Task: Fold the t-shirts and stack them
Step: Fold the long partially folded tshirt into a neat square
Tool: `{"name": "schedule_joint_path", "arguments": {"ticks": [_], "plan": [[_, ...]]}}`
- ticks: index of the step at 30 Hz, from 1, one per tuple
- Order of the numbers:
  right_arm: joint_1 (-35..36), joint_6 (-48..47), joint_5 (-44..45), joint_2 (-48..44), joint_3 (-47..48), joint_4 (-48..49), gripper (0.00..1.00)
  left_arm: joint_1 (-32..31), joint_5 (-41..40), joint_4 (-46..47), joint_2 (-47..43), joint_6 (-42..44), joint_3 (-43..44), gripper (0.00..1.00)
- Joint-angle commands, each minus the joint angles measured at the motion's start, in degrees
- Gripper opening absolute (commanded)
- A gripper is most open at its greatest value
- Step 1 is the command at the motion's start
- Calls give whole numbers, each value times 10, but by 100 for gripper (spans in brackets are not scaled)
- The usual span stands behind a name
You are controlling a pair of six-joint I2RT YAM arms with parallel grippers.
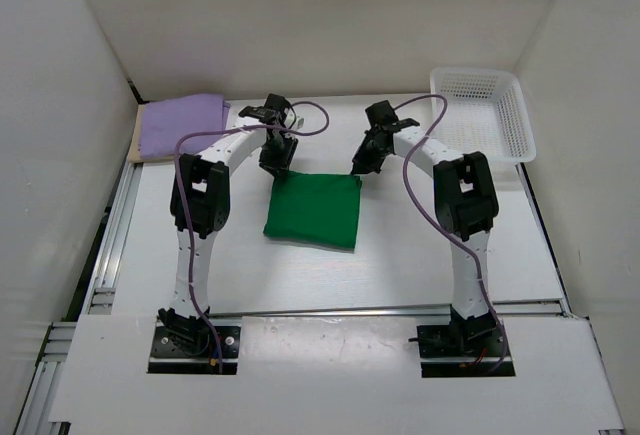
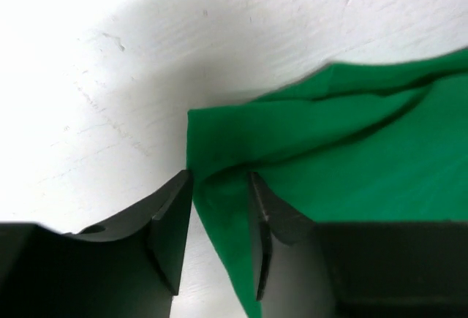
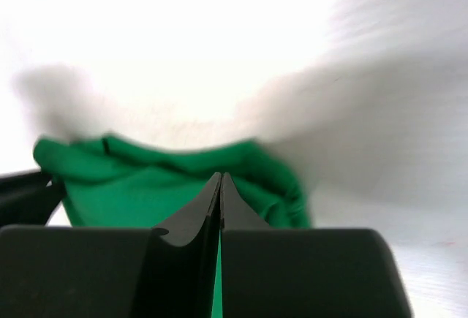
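Note:
A green t-shirt [image 1: 313, 210], folded into a square, lies flat on the table's middle. My left gripper [image 1: 277, 163] is at its far left corner. In the left wrist view the gripper [image 2: 219, 183] is open, with the shirt's corner [image 2: 329, 150] lying between the parted jaws. My right gripper [image 1: 358, 168] is at the far right corner. In the right wrist view the gripper [image 3: 221, 177] is shut, its tips over the green shirt [image 3: 146, 179], with no cloth visibly pinched. A folded purple t-shirt [image 1: 183, 115] lies at the far left.
A white plastic basket [image 1: 480, 110] stands at the far right corner of the table. The purple shirt rests on a tan board [image 1: 135, 145] by the left wall. White walls enclose the table on three sides.

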Motion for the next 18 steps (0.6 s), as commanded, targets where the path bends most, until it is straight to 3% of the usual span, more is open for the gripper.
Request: {"name": "schedule_joint_path", "arguments": {"ticks": [1,3,6,10,11,15,18], "plan": [[-10,9,27,16,28,2,0,0,-5,16,-8,-2,30,47],[-16,4,27,21,34,2,0,0,-10,16,-8,-2,37,57],[-21,-13,27,8,40,-4,0,0,-16,16,-19,-2,42,64],[-21,-52,50,-47,40,-26,0,25,-13,21,-100,-2,23,76],[-21,-57,56,-61,33,-32,4,25,-5,21,-118,-2,-2,82],[-6,-64,89,-167,-43,-53,6,33,60,21,-206,-2,-109,83],[26,-64,83,-235,-132,-43,1,18,91,21,-263,-2,-202,78]]}}
